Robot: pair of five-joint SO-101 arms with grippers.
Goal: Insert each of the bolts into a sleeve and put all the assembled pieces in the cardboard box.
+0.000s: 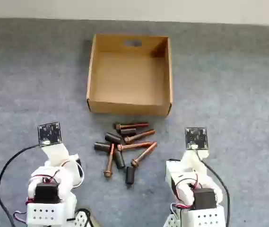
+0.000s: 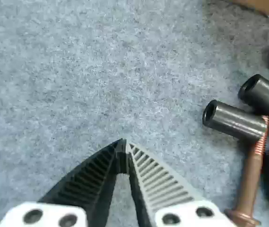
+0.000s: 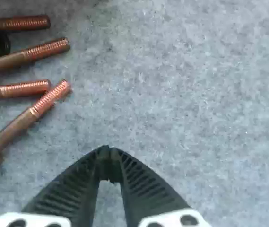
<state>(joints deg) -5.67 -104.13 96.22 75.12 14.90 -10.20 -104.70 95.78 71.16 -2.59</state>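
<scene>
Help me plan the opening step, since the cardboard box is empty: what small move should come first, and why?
Probably open the left gripper and ease it toward the nearest sleeve. Its jaws are shut over bare carpet, that sleeve lies loose close by with its open end showing, and the bolts lie loose near the right gripper, which is also shut.

The left arm (image 1: pixel 49 184) and right arm (image 1: pixel 193 189) are white plastic with black servos (image 1: pixel 47 193), red wires (image 1: pixel 43 178) and trailing black cables (image 1: pixel 2 176). The left gripper (image 2: pixel 125 144) pairs a black ribbed finger (image 2: pixel 89 182) with a grey one; the right gripper (image 3: pixel 107 151) has both black, on white screw-holed mounts (image 3: pixel 11 220).
</scene>
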